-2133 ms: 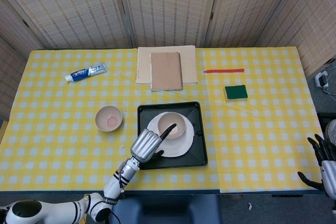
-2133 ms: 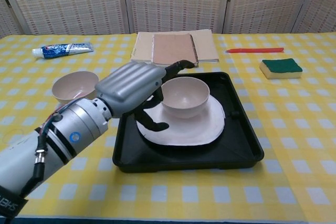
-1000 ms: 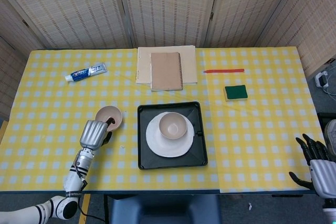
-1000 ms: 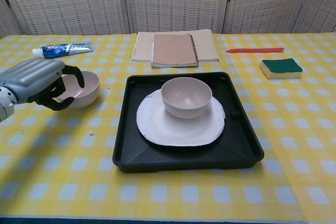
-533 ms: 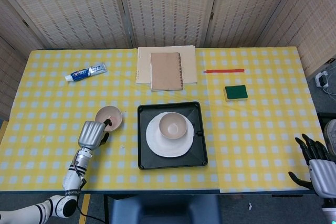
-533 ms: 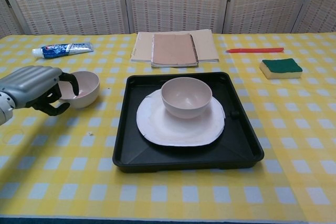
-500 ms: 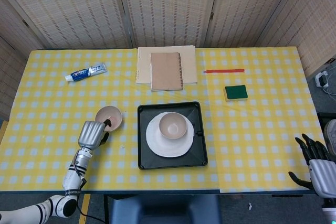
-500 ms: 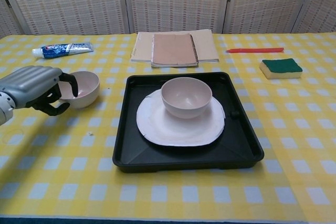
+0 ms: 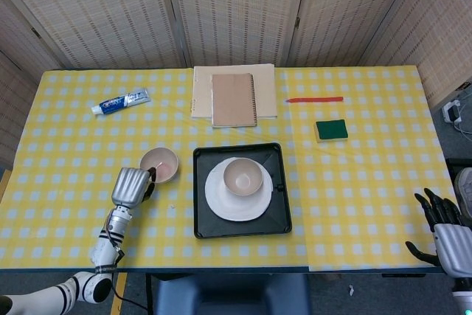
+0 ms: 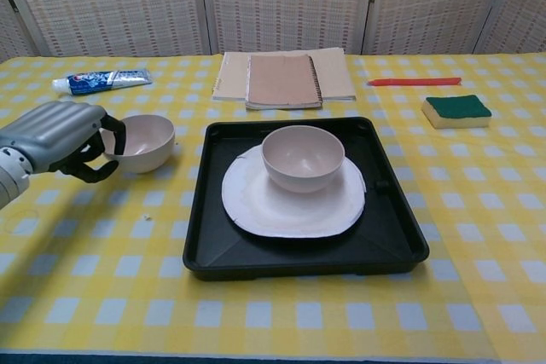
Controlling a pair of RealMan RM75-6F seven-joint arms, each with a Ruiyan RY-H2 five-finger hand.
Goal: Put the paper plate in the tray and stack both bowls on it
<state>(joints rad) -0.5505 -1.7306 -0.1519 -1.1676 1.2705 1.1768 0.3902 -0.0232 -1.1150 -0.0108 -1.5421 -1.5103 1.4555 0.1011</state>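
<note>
A black tray [image 9: 281, 214] [image 10: 395, 239] sits at the table's middle front. A white paper plate [image 9: 234, 209] [image 10: 290, 208] lies in it, and a pale bowl [image 9: 243, 177] [image 10: 303, 157] stands on the plate. A second pale bowl [image 9: 160, 164] [image 10: 147, 143] sits just left of the tray. My left hand [image 9: 130, 187] [image 10: 58, 139] grips this bowl by its near-left rim, fingers hooked inside and thumb under the outside. My right hand [image 9: 445, 231] hangs off the table's front right corner, fingers spread and holding nothing.
A toothpaste tube [image 9: 121, 101] [image 10: 101, 81] lies at the back left. Two notebooks [image 9: 234, 97] [image 10: 283, 78] lie behind the tray. A red pen [image 9: 315, 99] [image 10: 414, 82] and a green sponge [image 9: 331, 130] [image 10: 457, 110] are at the back right.
My left hand has moved left from over the tray to the second bowl and gripped it. The right hand has shifted slightly left, and the tray's contents have stayed put.
</note>
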